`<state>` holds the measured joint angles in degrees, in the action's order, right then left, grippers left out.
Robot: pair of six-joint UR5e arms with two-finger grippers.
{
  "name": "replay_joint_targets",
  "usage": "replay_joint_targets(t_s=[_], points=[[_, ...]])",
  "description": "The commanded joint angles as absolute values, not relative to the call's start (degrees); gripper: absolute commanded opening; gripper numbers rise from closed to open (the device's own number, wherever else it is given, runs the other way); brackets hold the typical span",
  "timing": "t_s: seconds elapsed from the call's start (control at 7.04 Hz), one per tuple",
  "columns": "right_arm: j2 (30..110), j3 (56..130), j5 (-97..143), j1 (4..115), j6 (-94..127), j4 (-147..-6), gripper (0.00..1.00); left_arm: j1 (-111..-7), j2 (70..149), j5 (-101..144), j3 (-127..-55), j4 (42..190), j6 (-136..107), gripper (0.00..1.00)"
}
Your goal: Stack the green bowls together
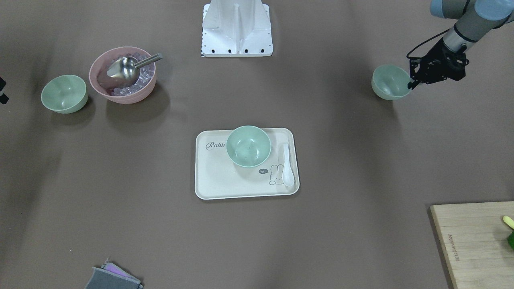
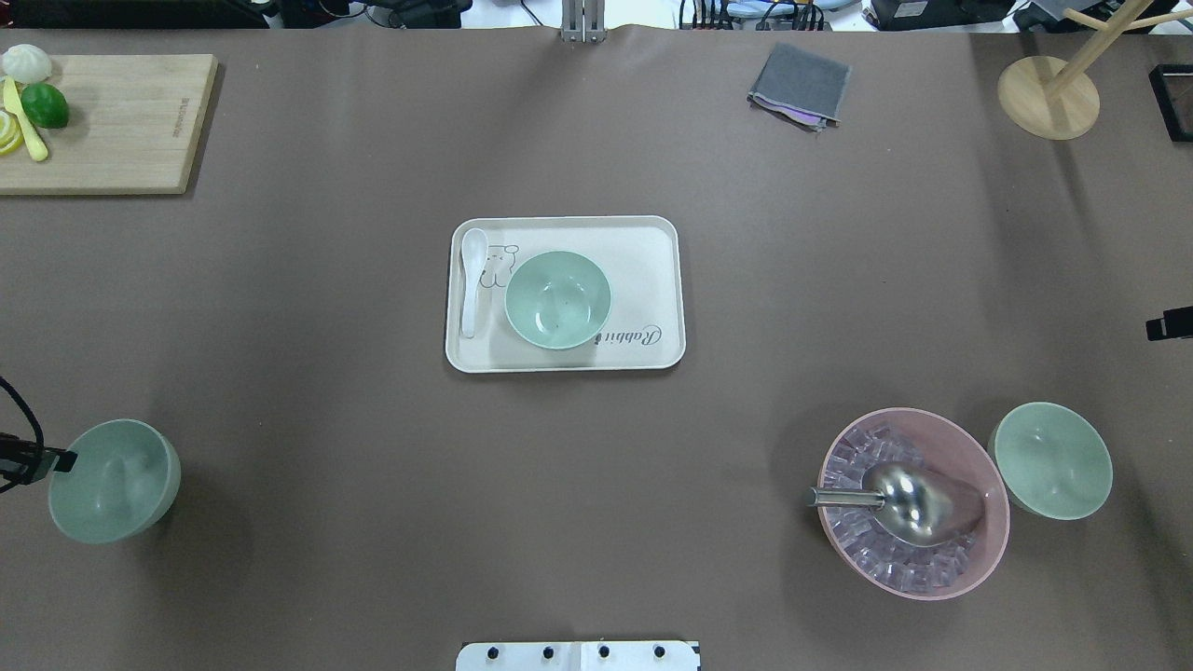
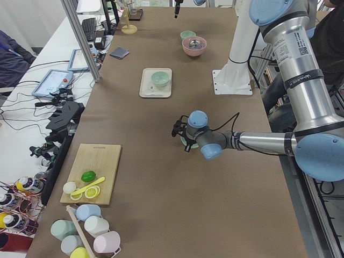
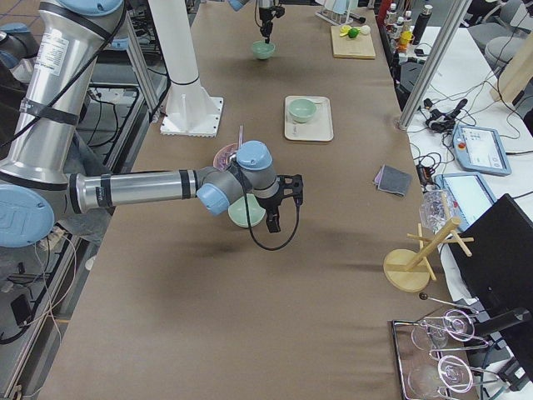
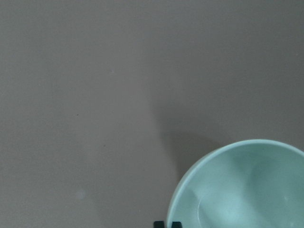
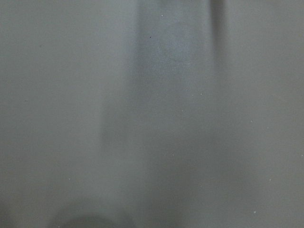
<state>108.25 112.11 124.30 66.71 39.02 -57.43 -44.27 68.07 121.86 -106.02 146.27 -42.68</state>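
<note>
Three green bowls are in view. One green bowl (image 2: 557,300) sits upright on the cream tray (image 2: 652,244) at the table's middle. A second (image 2: 1053,459) stands on the table beside the pink bowl, on my right side. The third (image 2: 114,480) (image 1: 390,82) is at my left, tipped a little. My left gripper (image 1: 413,82) reaches it from outside, and its fingertips (image 5: 176,224) pinch the rim, almost closed. Only a sliver of my right gripper (image 2: 1167,325) shows at the frame edge, away from the bowls; its jaws are not readable.
A pink bowl (image 2: 969,559) with ice cubes and a metal scoop (image 2: 909,503) stands against the right green bowl. A white spoon (image 2: 473,280) lies on the tray. A cutting board (image 2: 112,121), a grey cloth (image 2: 800,84) and a wooden stand (image 2: 1049,98) line the far edge.
</note>
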Motion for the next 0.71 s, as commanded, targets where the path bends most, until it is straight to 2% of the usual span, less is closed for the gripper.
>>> replay_joint_targets(t_s=[0.0, 0.14, 0.57], points=[[108.37, 112.06, 124.28, 66.62, 39.11, -57.13, 1.00, -45.26, 71.25, 126.11, -107.05, 145.55, -43.59, 0.00], [108.37, 112.06, 124.28, 66.62, 39.11, -57.13, 1.00, -45.70, 75.63, 126.12, -107.92, 140.15, -43.77, 0.00], [108.37, 111.97, 124.28, 66.53, 39.11, -57.13, 1.00, -46.41, 96.60, 125.95, -112.67, 112.67, -47.87, 0.00]])
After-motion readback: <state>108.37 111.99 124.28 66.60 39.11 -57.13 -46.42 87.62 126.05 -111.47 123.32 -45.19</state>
